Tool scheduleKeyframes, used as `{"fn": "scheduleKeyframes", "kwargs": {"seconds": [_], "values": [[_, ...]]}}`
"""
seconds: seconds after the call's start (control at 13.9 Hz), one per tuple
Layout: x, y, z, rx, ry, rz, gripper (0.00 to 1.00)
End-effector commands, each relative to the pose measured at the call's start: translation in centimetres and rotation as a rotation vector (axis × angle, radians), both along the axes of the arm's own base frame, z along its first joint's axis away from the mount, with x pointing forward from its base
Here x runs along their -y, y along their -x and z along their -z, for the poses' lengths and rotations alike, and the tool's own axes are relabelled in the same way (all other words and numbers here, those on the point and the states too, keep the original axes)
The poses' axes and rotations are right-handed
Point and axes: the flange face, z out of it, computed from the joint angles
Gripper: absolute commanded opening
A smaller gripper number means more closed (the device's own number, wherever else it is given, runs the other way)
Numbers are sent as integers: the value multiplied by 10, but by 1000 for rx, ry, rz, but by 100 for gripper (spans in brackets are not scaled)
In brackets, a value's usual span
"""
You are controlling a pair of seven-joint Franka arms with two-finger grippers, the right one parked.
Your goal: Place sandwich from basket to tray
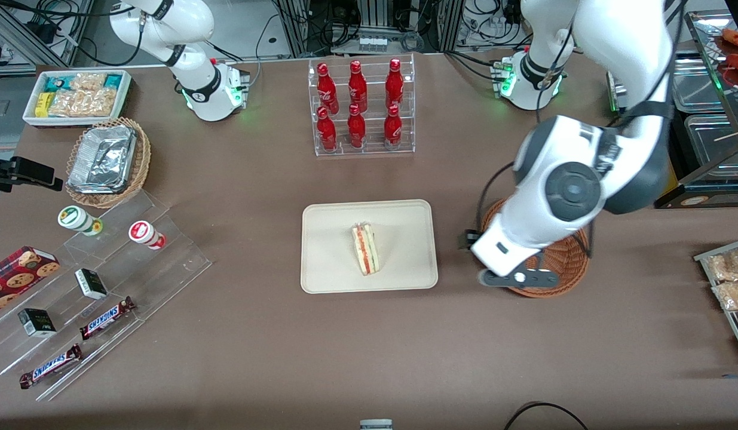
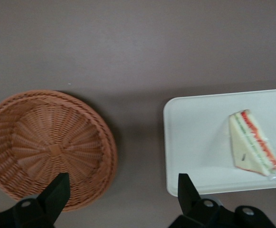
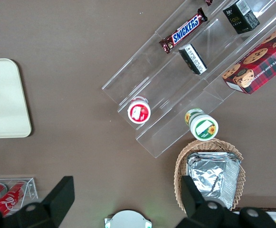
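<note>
Sandwich (image 2: 254, 143) on tray (image 2: 195, 142), apart from open jaws over basket (image 2: 47, 142)

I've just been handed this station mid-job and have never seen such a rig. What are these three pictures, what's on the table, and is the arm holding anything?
The front view faces two white robot arms across a brown table. The other two pictures come from cameras on their wrists, looking down. The working arm's gripper hangs above the table between the basket and the tray, fingers open, holding nothing. The basket shows empty in that wrist view; the arm partly hides it in the front view. The sandwich lies on the tray. Around them are a rack of red bottles, Snickers bars on clear steps, and foil containers in a lighter basket.
</note>
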Motion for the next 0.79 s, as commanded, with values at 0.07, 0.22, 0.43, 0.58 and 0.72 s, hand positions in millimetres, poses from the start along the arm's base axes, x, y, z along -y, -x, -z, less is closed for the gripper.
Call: {"fn": "scheduleKeyframes", "kwargs": {"seconds": [0.07, 0.22, 0.43, 0.58, 0.72], "values": [[-51, 17, -17, -30, -11, 86, 100], [-86, 26, -27, -26, -14, 84, 100], [-120, 42, -46, -18, -17, 102, 100], [-139, 56, -58, -15, -25, 74, 100], [-155, 70, -74, 0, -21, 85, 100]]}}
